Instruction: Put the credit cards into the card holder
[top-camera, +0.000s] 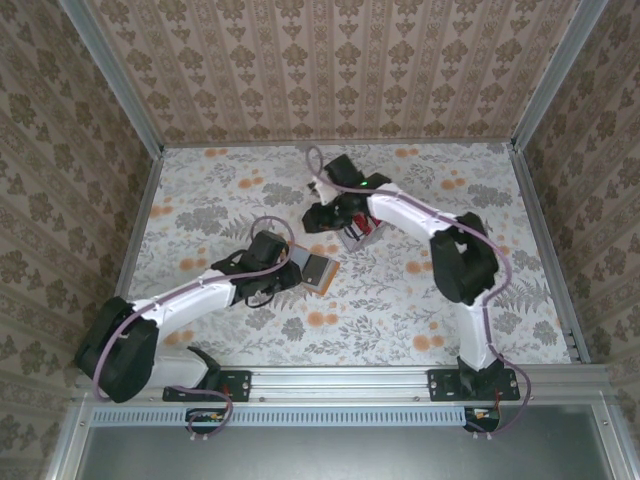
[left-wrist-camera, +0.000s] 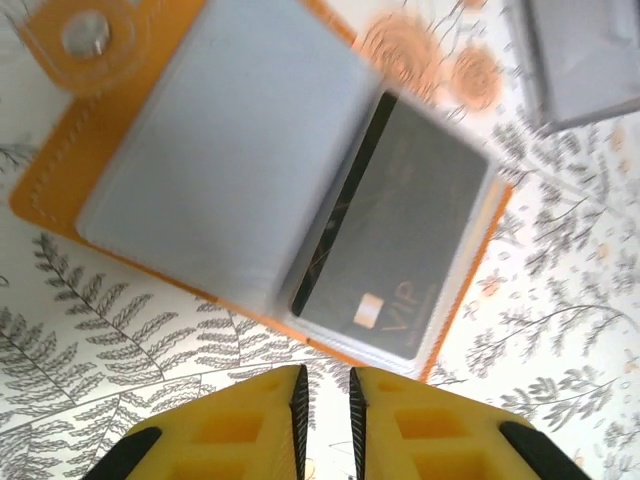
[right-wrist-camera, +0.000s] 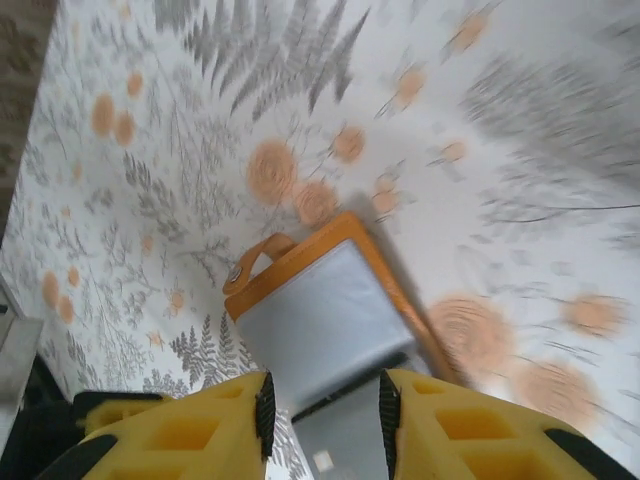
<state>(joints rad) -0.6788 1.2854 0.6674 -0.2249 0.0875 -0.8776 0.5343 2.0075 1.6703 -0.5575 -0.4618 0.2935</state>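
The card holder (top-camera: 314, 269) lies open on the floral table, orange with grey clear sleeves (left-wrist-camera: 230, 150) and a clasp strap (right-wrist-camera: 255, 262). A dark credit card (left-wrist-camera: 400, 240) marked VIP sits in its right-hand sleeve. My left gripper (left-wrist-camera: 326, 405) hovers just short of the holder's near edge, jaws a narrow gap apart with nothing between them; it is at the holder's left side (top-camera: 291, 264). My right gripper (right-wrist-camera: 322, 412) stands open above the holder (right-wrist-camera: 320, 320), with the dark card (right-wrist-camera: 350, 440) showing far below between its fingers. Red credit cards (top-camera: 364, 231) stand in a small rack by the right gripper (top-camera: 343, 226).
The pale grey slotted stand (left-wrist-camera: 585, 55) sits just beyond the holder's far right corner. Metal rails and patterned walls (top-camera: 320, 60) fence the table on three sides. Open tabletop lies at the near right (top-camera: 400, 320).
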